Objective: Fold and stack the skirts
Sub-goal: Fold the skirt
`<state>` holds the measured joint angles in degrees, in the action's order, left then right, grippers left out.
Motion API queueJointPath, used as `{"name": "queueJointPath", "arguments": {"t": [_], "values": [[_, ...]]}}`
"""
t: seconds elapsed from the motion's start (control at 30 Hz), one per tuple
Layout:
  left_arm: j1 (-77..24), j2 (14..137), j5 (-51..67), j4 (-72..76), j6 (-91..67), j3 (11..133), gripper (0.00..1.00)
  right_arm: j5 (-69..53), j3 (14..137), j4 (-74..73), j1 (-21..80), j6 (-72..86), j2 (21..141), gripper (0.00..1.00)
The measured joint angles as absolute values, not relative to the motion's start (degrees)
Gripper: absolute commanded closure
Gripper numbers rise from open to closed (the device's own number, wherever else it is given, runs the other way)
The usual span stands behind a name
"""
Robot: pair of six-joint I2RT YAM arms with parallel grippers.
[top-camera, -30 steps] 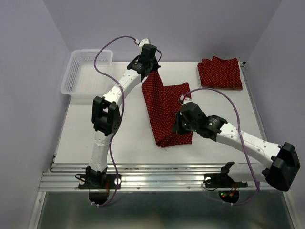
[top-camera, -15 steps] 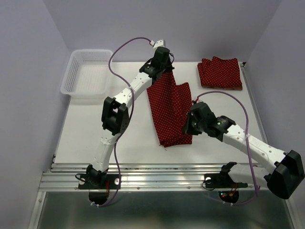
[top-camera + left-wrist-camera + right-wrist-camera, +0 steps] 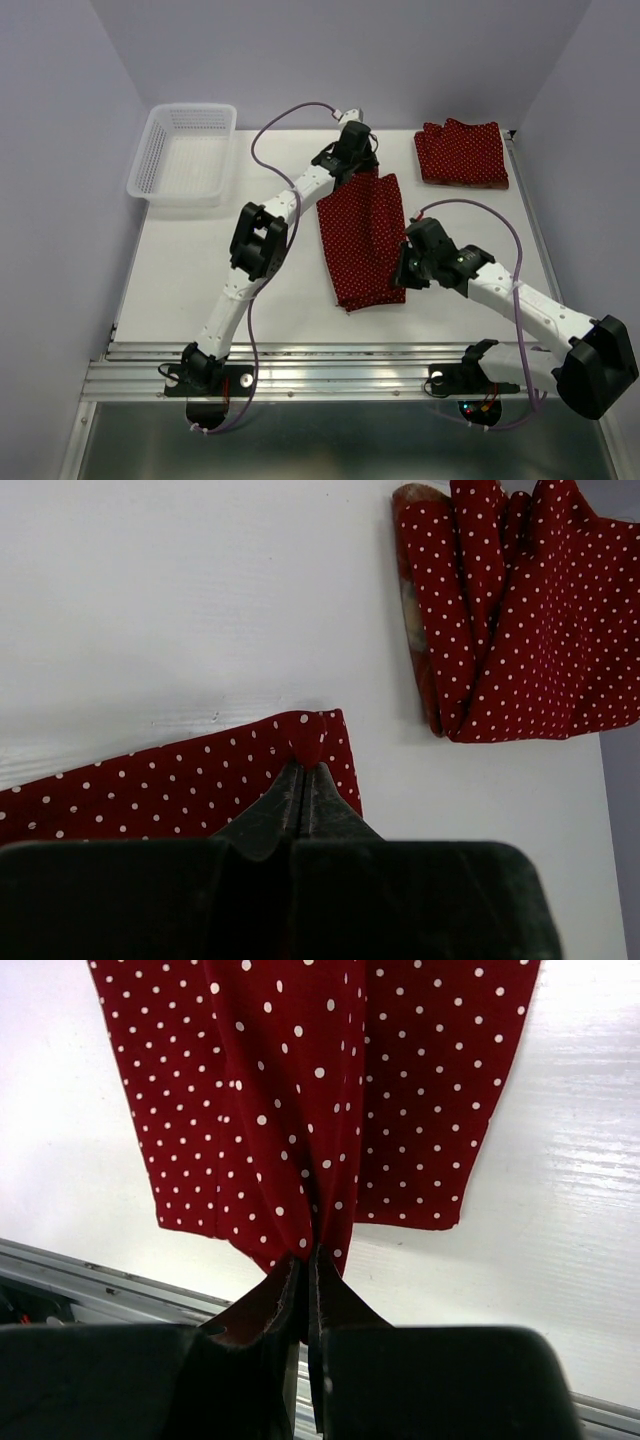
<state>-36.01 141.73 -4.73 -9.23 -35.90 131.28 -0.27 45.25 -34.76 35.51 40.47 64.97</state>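
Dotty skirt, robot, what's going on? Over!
Left gripper shut on dotted skirt, far corner. Right gripper shut on its near edge. Folded pile far right, apart.

A white table (image 3: 200, 260) is being used as the supporting surface. Its far left corner is being taken up by a white plastic lattice basket (image 3: 178, 193). A folded dotted skirt (image 3: 462, 152), dark red, is being kept at the far right corner. A second dotted skirt (image 3: 362, 240) is being borne along the middle, laid far-to-near, well apart from both.
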Motion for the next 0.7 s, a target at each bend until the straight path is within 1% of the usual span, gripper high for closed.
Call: {"name": "queueJointPath", "arguments": {"t": [0.43,0.7], "values": [[-36.7,144.1,-3.0,-4.7,-37.9,131.4,1.00,-0.3,41.9,-34.0,32.2,39.4,67.0,0.99],[-37.5,148.2,-2.7,-2.3,-38.2,132.3,1.00,-0.4,38.5,-31.8,31.2,39.5,67.6,0.99]]}}
